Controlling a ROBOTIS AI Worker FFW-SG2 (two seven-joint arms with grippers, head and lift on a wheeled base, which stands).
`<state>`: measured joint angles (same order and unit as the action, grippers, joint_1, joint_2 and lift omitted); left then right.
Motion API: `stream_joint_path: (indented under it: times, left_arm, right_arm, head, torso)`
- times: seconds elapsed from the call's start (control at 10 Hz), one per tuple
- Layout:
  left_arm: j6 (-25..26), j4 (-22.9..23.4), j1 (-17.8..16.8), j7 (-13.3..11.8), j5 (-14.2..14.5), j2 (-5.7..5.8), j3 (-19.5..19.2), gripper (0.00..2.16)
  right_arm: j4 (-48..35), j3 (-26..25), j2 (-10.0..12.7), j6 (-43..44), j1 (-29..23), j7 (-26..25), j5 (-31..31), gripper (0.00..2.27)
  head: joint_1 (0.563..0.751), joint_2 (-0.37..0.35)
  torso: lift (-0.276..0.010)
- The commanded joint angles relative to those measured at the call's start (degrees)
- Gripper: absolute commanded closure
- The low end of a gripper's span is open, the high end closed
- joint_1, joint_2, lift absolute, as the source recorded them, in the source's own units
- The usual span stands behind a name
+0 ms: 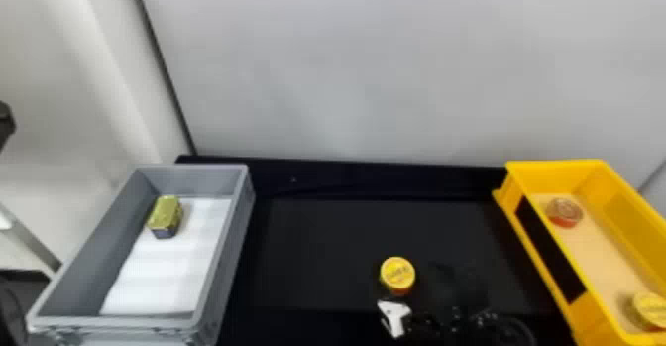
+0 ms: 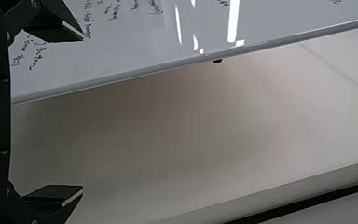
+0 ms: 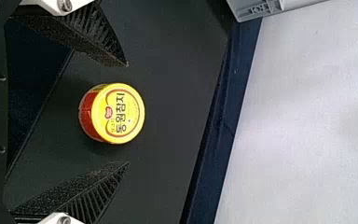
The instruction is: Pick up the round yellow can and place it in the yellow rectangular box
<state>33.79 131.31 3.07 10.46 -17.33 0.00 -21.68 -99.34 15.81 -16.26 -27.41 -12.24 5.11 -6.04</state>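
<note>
Round yellow can (image 1: 398, 270) stands upright on a black table (image 1: 327, 251), lid up, axis vertical, left of the yellow rectangular box (image 1: 540, 238). The head view takes in the box, its raised wall, two cans inside and, well to its left, a gray bin (image 1: 223, 251) holding a gold tin (image 1: 166, 212). The right wrist view frames the round yellow can between the right gripper's (image 1: 394, 316) spread fingers; the left gripper's (image 2: 83, 113) are spread too.

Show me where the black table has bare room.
The black table is barest between the grey box and the round yellow can, with more room behind the can. It's crowded around the can, between the open fingers of the right gripper.
</note>
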Motion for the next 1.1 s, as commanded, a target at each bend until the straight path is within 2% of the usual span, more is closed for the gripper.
stream_joint_path:
  times: [0.0,0.7,1.0]
  left_arm:
    - [0.0,0.0,-0.1,-0.1,-0.1,-0.15,0.0,0.13]
    - [-0.1,-0.1,-0.2,-0.2,-0.2,-0.15,0.2,0.13]
    - [-0.2,-0.1,-0.2,-0.2,-0.2,-0.15,0.1,0.13]
  right_arm:
    - [3.4,1.5,0.0,0.9,2.0,0.4,-0.2,0.0]
    - [10.0,3.7,0.4,3.3,6.9,1.8,-0.3,0.0]
    - [10.4,3.9,0.4,3.5,7.1,1.8,-0.3,0.03]
  head:
    - [0.694,0.014]
    - [0.694,0.014]
    - [0.694,0.014]
  torso:
    - [-0.09]
    - [-0.09]
    - [-0.09]
